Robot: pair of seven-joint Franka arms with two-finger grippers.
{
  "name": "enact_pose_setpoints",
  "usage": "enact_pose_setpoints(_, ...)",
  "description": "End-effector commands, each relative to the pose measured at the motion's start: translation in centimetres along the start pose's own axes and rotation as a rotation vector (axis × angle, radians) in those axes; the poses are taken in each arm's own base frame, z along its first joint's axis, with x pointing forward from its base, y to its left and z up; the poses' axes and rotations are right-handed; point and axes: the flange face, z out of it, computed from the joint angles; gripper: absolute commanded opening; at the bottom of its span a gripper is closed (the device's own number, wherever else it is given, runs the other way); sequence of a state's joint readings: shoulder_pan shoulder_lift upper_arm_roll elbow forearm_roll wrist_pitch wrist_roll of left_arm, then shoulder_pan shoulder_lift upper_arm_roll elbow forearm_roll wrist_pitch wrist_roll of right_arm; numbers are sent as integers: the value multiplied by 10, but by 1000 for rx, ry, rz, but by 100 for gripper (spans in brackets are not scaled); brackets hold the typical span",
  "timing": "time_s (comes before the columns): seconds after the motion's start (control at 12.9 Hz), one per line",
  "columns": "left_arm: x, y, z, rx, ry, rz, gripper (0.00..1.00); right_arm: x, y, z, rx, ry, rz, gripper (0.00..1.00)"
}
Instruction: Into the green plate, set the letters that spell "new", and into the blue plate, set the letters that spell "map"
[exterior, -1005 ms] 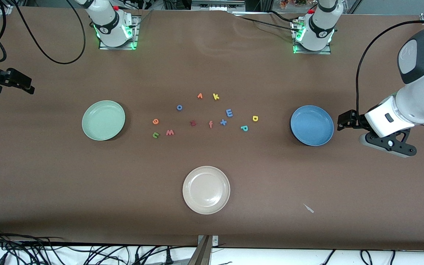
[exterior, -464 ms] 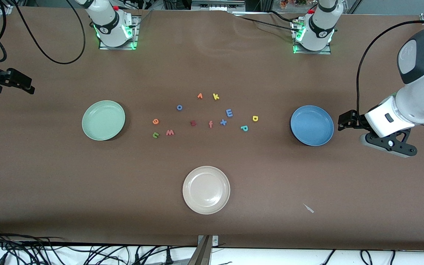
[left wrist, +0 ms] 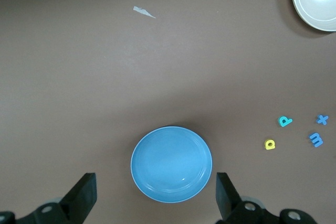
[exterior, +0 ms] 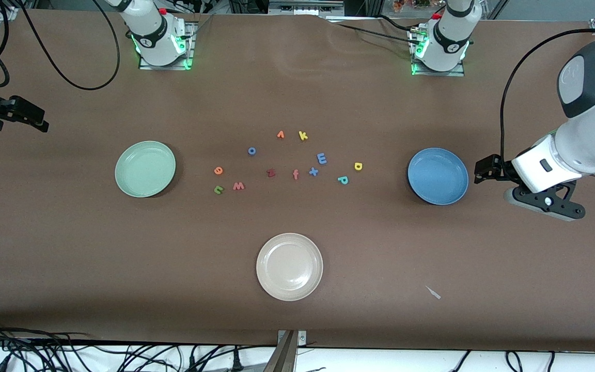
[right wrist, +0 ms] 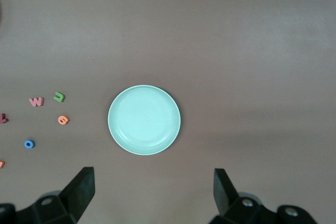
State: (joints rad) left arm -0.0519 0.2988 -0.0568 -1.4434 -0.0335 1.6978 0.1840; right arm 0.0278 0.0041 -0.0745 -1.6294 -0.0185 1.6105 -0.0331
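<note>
Six wanted letters are left on the desk [exterior: 432,103] between the empty green plate [exterior: 145,169] and blue plate [exterior: 437,176], since both pincers, the left pincer [left wrist: 156,195] over the desk's end beside the blue plate and the right pincer [right wrist: 154,192] over the end beside the green plate, are held spread apart, grasping nothing.

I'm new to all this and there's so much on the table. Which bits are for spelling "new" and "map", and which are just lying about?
For the job:
green n, orange e, pink w
green plate
blue m, yellow a, teal p
blue plate

Lying about:
cream plate
blue o, dark red z, salmon f, blue x, yellow k
</note>
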Motion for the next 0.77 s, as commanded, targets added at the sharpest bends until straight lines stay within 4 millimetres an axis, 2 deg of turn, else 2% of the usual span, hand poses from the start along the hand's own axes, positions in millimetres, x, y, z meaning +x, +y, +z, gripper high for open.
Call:
enact_pose_setpoints(0.0,0,-1,-4,30,-4,23,100,-6,-2,-2,1,2,0,100)
enact_pose_setpoints(0.7,0,-1,-4,31,-4,24,100,-6,-2,-1,3,-1,-4,100)
